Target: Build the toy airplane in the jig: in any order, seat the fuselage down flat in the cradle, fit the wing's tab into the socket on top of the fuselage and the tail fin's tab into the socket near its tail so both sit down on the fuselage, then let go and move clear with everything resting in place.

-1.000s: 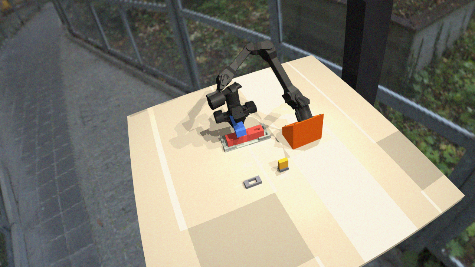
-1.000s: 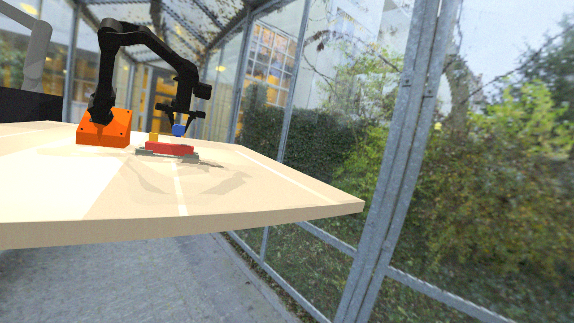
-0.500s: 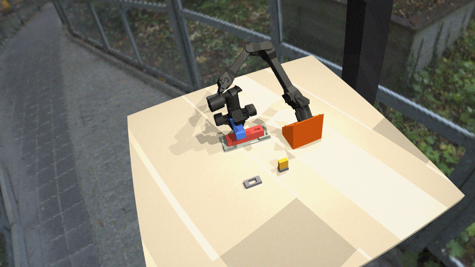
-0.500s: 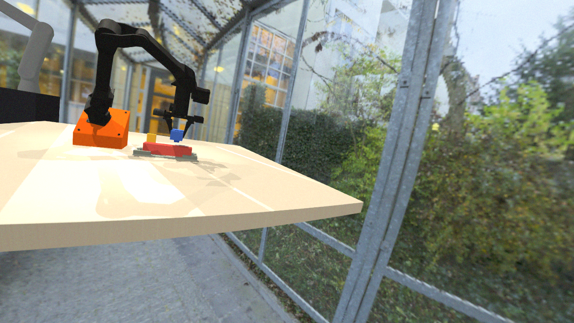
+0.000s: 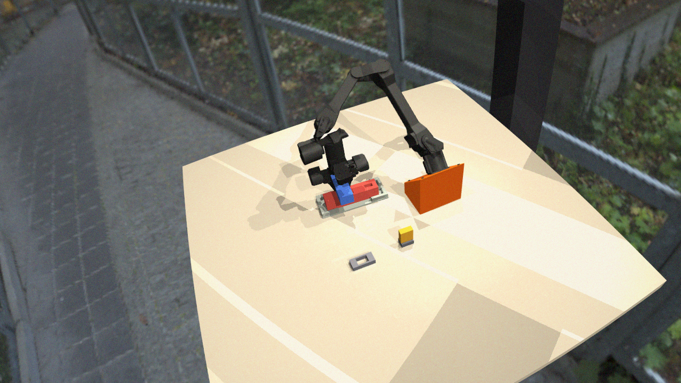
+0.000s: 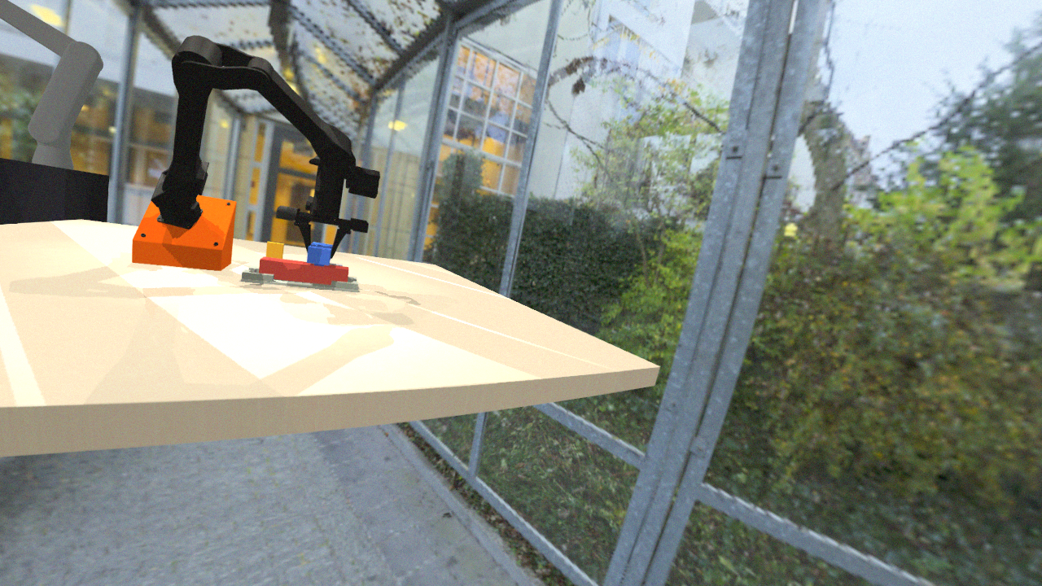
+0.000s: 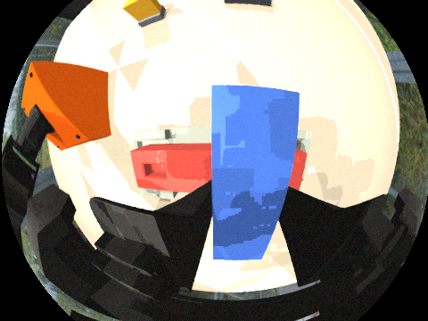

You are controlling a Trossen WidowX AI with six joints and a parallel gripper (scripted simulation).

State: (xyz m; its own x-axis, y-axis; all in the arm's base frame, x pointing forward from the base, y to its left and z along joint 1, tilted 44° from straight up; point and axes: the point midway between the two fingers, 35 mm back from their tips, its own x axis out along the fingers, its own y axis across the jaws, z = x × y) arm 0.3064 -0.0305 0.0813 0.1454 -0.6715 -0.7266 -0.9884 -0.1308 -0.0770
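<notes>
The red fuselage [image 5: 365, 191] [image 6: 291, 270] [image 7: 187, 165] lies lengthwise in the grey-green cradle [image 5: 379, 198] [image 6: 253, 277] [image 7: 192, 134] and looks flat. Its tail socket [image 5: 369, 184] [image 7: 153, 169] is empty. My gripper [image 5: 340, 183] [image 6: 321, 250] [image 7: 244, 185] is shut on the blue wing [image 5: 346, 196] [image 6: 318, 255] [image 7: 254, 134], which lies crosswise over the fuselage, at or just above its top. The wing hides its tab and the wing socket, so I cannot tell if the tab is in. The yellow tail fin [image 5: 405, 234] [image 6: 274, 250] [image 7: 142, 10] stands upright in a small dark holder [image 5: 406, 243] [image 7: 152, 20].
An empty grey rectangular holder [image 5: 355, 264] [image 7: 248, 2] lies on the table near the tail fin. The orange arm base [image 5: 440, 190] [image 6: 181, 251] [image 7: 85, 102] stands beyond the tail end of the cradle.
</notes>
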